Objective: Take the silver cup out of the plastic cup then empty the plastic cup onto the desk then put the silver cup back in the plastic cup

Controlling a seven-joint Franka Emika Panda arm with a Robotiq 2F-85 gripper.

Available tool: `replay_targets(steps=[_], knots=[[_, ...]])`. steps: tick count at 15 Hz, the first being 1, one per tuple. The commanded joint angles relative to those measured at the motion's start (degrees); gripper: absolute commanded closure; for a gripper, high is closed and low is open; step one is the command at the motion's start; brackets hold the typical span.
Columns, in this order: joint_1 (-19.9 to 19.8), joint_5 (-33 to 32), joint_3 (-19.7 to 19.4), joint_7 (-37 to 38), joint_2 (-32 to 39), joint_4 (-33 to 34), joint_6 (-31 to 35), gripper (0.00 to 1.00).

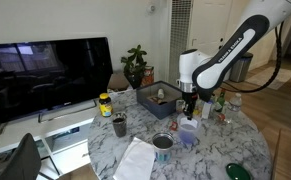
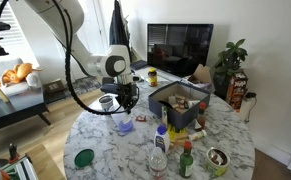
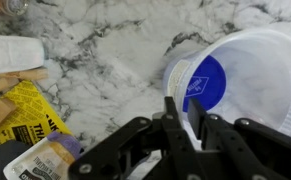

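The gripper (image 3: 189, 112), at bottom centre of the wrist view, appears to be opening around the near wall of the pale translucent plastic cup (image 3: 260, 60), one finger on each side. The cup extends to the upper right, upright, with a blue item (image 3: 207, 82) inside. The shiny metal silver cup (image 1: 163, 143) stands just beside it on the round marble-patterned desk (image 3: 115, 50).

The Franka arm (image 1: 237, 42) arcs down from the upper right of the frame in an exterior view, its white wrist (image 1: 190, 68) turned straight down near centre. The Robotiq gripper (image 1: 189, 106) hangs vertical beneath it. In the wrist view its black fingers (image 3: 174, 110) rise from the bottom edge, drawn close together and loosely astride the wall of the plastic cup (image 3: 255, 60).
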Motion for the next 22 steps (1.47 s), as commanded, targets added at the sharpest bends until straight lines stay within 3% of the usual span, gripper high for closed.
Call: replay_targets(steps=[1,7,8,14,15,22], knots=[[0.1,0.8,-1.1,-0.5,-1.5,-1.2,2.4,0.49],[0.5,2.3,-0.5,-0.6,-7.7,-1.5,1.3,0.03],[0.6,2.9,0.1,-1.3,-8.4,-1.3,1.4,0.0],[3.4,4.3,4.4,-4.9,-9.3,0.2,0.6,0.0],[4.4,2.2,4.3,-2.8,-9.1,0.7,-0.2,0.0],[4.7,3.4,4.7,-3.9,-8.6,0.7,1.7,0.0]])
